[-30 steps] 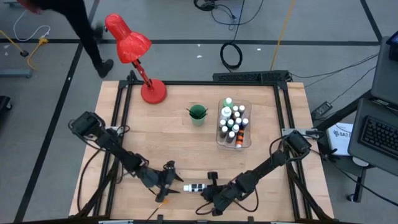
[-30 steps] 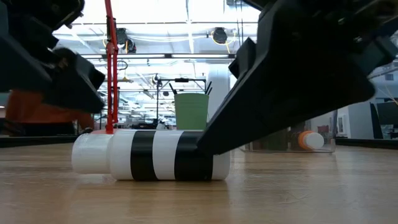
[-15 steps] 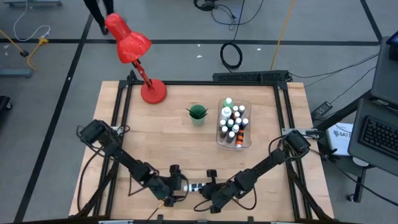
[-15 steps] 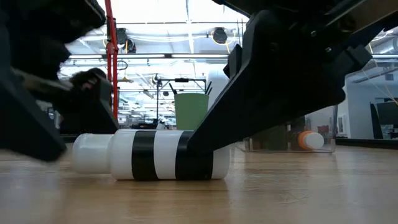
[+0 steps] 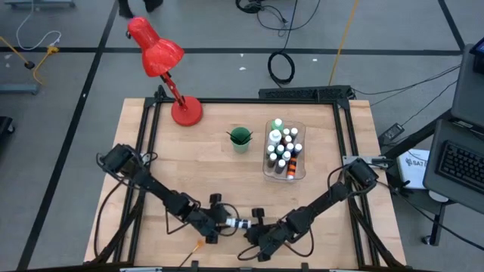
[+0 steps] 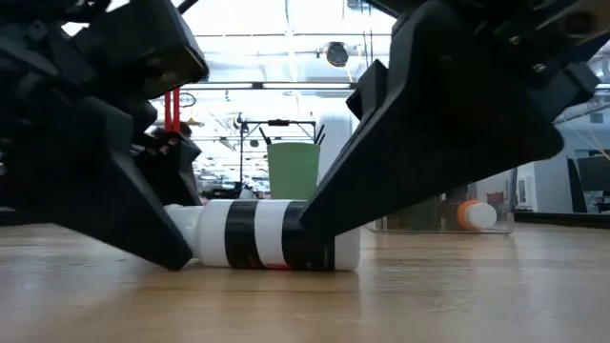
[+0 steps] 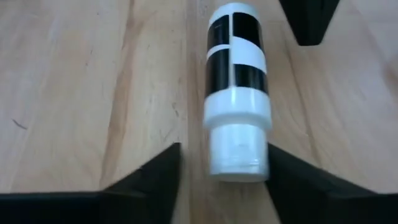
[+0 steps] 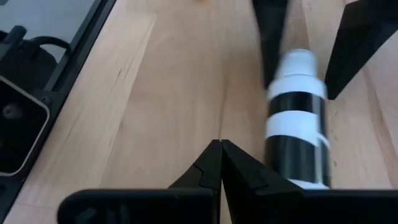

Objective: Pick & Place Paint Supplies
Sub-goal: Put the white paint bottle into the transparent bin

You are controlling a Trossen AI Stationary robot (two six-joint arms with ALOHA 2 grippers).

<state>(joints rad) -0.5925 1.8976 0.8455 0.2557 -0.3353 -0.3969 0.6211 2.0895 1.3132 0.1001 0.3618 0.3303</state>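
Behind the banded bottle [image 5: 239,224] — straddled by the spread left gripper [image 5: 220,224] — the bin [image 5: 266,171] holds bottles.

In the low view the left claw [image 6: 181,233] hides the cap end of the black-banded bottle [image 6: 272,248] lying on the bench, the right claw [image 6: 319,224] covers part of its far end, and the bottles in the clear bin [image 5: 284,150] are too small to tell apart.
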